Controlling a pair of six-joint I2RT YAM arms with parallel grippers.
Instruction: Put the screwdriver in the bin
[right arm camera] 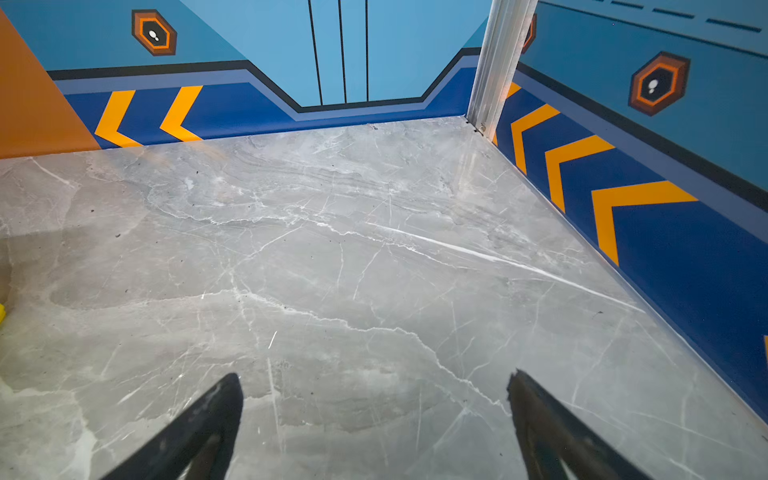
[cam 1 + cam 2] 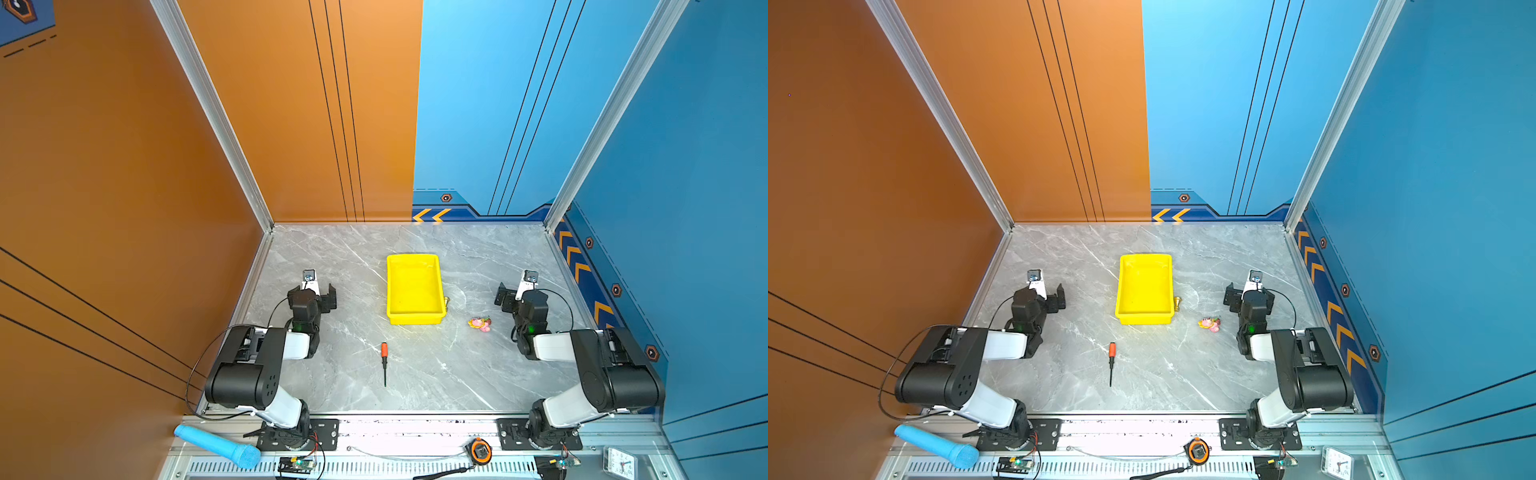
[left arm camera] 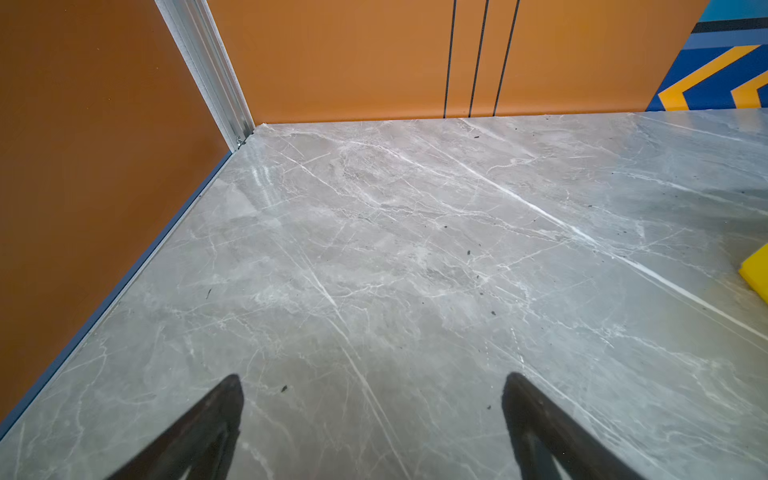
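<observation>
Nearest, on the metal front rail, a sky-blue microphone (image 2: pixel 220 446) lies with its rounded, textured head; the small clock's (image 2: pixel 619 462) digits are too small to read. On the glossy grey veined marble tabletop (image 2: pixel 436 374) the slim screwdriver (image 2: pixel 384 363) lies flat, its orange handle towards the bin (image 2: pixel 415 319), a glossy yellow plastic rectangle with a rolled rim. My left gripper (image 3: pixel 374 378) and right gripper (image 1: pixel 376 376) stand spread wide, grasping nothing

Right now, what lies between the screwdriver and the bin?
Nothing: only bare marble tabletop separates the screwdriver from the bin. Both top views show this.
</observation>
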